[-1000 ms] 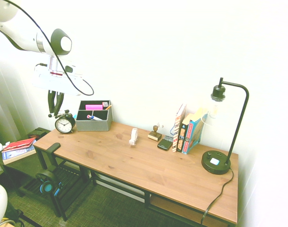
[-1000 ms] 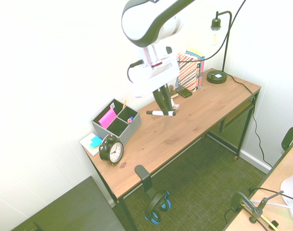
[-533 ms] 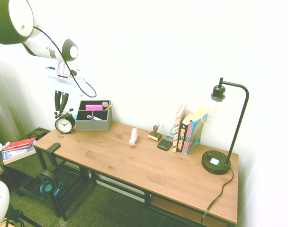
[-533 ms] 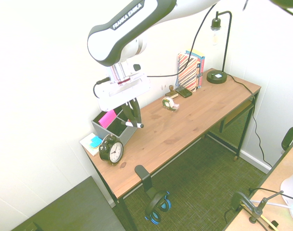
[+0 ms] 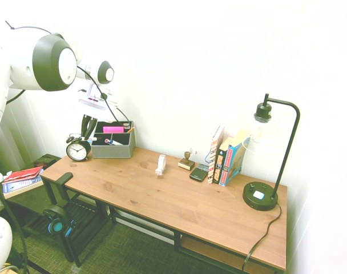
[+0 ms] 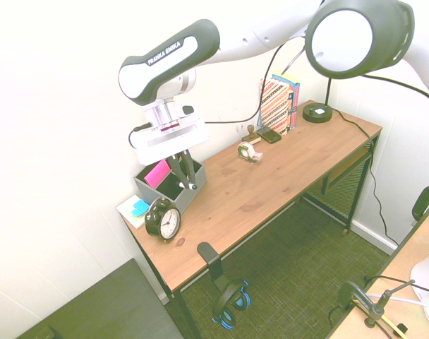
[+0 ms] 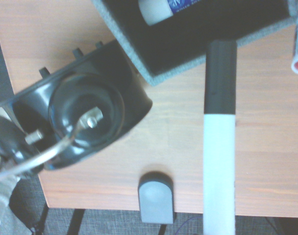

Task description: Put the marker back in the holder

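Marker is held by the claw, whose fingers are clenched around it. It is seen in the air, near the holder and close to the alarm clock. In the wrist view, the edge of the holder is overlapped by its black end; how high it is held cannot be told exactly. The holder is placed on the wooden surface, just beside the clock. Inside the holder, a pink item is kept in the back part, and a pen is laid in a front compartment. Farther along the surface, a tape dispenser, a wooden stamp, a black phone, upright books and a lamp can be seen.
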Tool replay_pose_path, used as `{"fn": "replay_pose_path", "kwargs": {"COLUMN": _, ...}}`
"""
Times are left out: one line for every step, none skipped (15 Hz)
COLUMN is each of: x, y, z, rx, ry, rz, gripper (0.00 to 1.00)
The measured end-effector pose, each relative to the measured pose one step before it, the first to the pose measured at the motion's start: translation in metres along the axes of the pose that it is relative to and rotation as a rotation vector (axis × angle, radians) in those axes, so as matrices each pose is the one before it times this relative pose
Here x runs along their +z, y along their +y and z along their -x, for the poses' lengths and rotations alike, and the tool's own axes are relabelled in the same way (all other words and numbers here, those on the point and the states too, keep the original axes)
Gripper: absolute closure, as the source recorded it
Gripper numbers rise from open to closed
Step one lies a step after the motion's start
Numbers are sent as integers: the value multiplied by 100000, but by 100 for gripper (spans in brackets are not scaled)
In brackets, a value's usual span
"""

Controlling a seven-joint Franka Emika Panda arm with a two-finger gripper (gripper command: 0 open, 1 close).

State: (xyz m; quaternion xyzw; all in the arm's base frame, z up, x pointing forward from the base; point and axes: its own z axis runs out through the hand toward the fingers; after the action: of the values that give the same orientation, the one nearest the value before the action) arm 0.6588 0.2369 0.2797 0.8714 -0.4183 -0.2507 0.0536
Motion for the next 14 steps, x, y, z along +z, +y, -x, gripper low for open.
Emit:
{"fn": "replay_pose_path", "kwargs": {"x": 279, "y": -627, "z": -255, "rx": 794, "ry": -411, "rz": 223, "gripper": 0}}
{"fn": "replay_pose_path", "kwargs": {"x": 351, "y": -588, "z": -319, "rx": 219, "ry": -482, "rz": -63, "gripper": 0}}
{"fn": "replay_pose_path", "kwargs": {"x": 368, "y": -538, "z": -397, "rx": 116, "ry": -312, "rz": -216, "gripper": 0}}
{"fn": "replay_pose_path", "kwargs": {"x": 268, "y": -439, "z": -363, "rx": 36, "ry": -157, "rz": -243, "gripper": 0}}
{"fn": "replay_pose_path", "kwargs": {"x": 202, "y": -345, "z": -242, "rx": -57, "ry": -164, "rz": -4, "gripper": 0}}
{"fn": "replay_pose_path", "kwargs": {"x": 64, "y": -248, "z": -176, "rx": -65, "ry": -27, "rz": 117, "gripper": 0}}
{"fn": "replay_pose_path", "kwargs": {"x": -52, "y": -227, "z": -196, "rx": -36, "ry": 506, "rz": -314, "gripper": 0}}
{"fn": "replay_pose_path", "kwargs": {"x": 17, "y": -198, "z": -237, "rx": 32, "ry": 958, "rz": -172, "gripper": 0}}
{"fn": "replay_pose_path", "kwargs": {"x": 67, "y": -195, "z": -242, "rx": 86, "ry": 1174, "rz": 2, "gripper": 0}}
{"fn": "replay_pose_path", "kwargs": {"x": 78, "y": -136, "z": -262, "rx": 134, "ry": 1118, "rz": 102, "gripper": 0}}
{"fn": "replay_pose_path", "kwargs": {"x": 42, "y": -67, "z": -272, "rx": 136, "ry": 760, "rz": -18, "gripper": 0}}
{"fn": "replay_pose_path", "kwargs": {"x": -78, "y": 27, "z": -267, "rx": 180, "ry": 418, "rz": -245, "gripper": 0}}
{"fn": "replay_pose_path", "kwargs": {"x": -196, "y": 78, "z": -224, "rx": 11, "ry": 273, "rz": -377, "gripper": 0}}
{"fn": "replay_pose_path", "kwargs": {"x": -361, "y": 56, "z": -142, "rx": -380, "ry": 251, "rz": -685, "gripper": 0}}
